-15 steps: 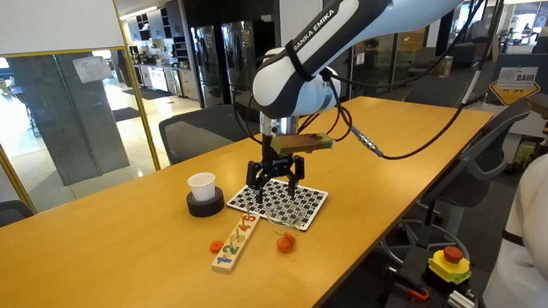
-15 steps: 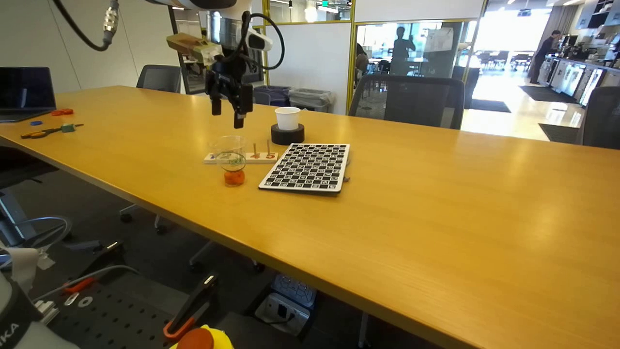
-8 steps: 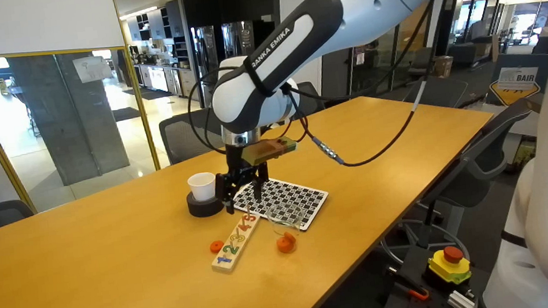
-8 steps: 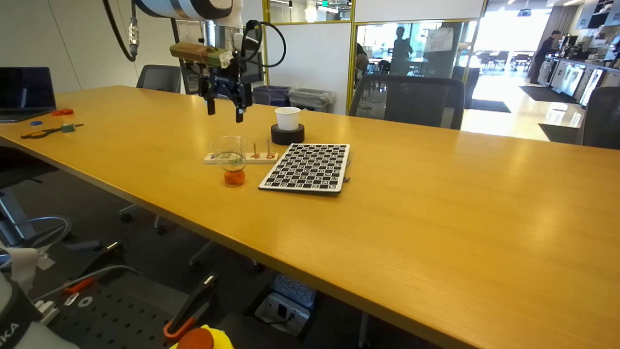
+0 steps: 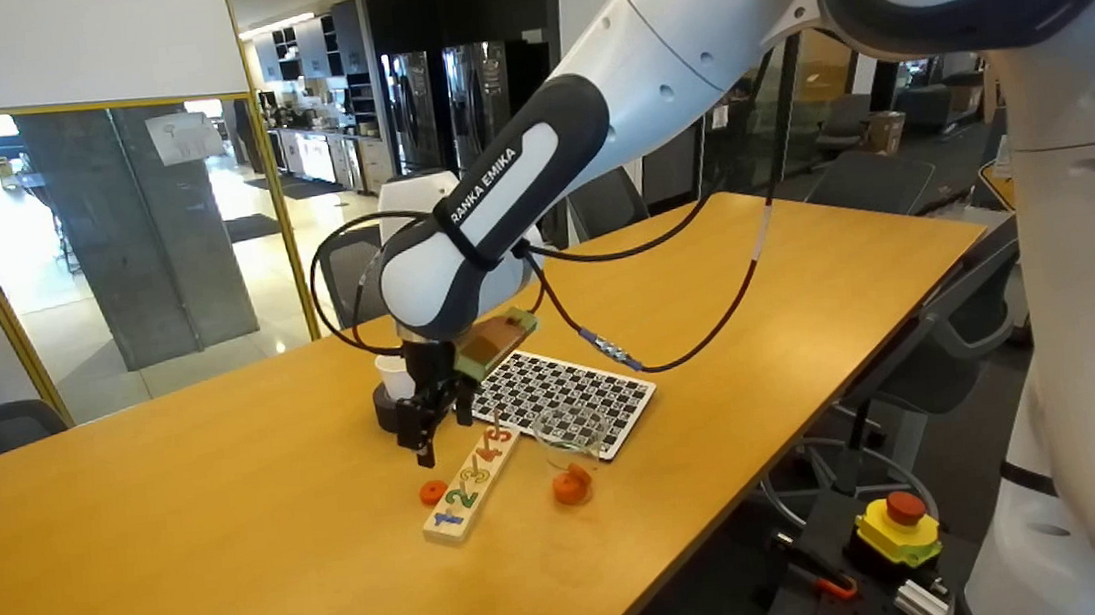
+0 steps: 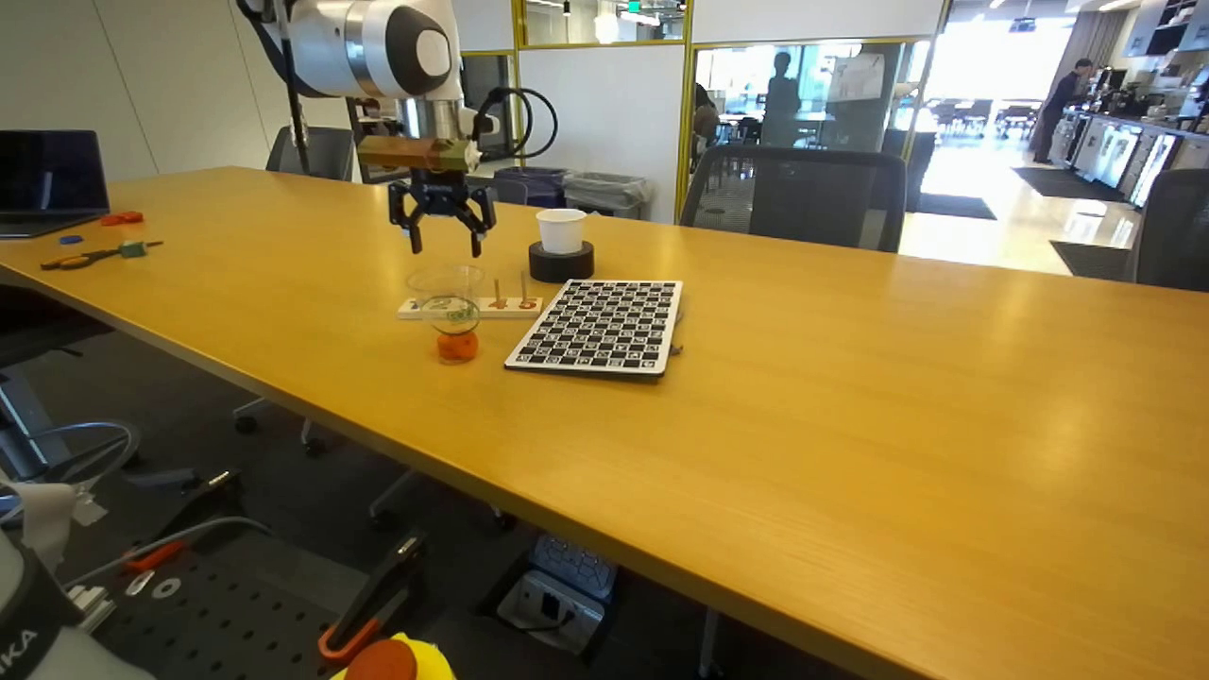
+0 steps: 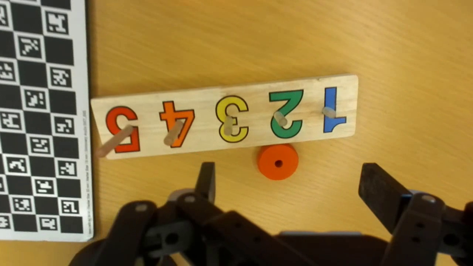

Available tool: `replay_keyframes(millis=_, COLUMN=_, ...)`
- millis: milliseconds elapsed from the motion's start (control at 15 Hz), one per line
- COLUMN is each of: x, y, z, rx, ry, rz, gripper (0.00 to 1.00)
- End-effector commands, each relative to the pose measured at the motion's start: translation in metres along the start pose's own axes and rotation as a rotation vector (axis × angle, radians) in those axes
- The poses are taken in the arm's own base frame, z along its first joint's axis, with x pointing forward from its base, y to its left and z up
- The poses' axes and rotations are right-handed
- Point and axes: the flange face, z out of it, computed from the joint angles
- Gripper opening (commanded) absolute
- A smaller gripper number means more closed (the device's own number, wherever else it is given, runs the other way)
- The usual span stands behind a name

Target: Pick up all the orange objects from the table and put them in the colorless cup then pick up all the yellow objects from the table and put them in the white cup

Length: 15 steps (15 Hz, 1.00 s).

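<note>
Orange stage, by the look: the hand (image 6: 446, 247) hangs spread wide, gripping nothing, orange ring (image 7: 270, 165) just lower-right of centre in the wrist view, so likely down, pinch, and off to the clear cup (image 5: 571, 449)!

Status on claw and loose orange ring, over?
Claw open, empty, above the table. Orange ring flat on table. Number board close alongside, contact unclear, may crowd the grasp.

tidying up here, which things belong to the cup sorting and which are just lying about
For the job:
gripper
orange disc
clear cup
orange pieces inside it
white cup
yellow pieces: none spotted

Just lying about:
checkered board
peg board
laptop
hand tool
green block
blue piece
reddish thing near the laptop, if not orange
</note>
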Motion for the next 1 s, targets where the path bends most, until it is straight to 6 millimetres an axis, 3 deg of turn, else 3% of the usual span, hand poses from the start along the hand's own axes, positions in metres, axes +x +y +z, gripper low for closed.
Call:
replay_keyframes(millis=0, x=0.019, y=-0.008, z=0.013, rx=-0.008, ry=0.066, rz=-0.049, gripper=1.00)
replay_keyframes(millis=933, x=0.033, y=-0.023, z=0.054, rx=-0.024, ry=0.040, rz=-0.050, gripper=1.00)
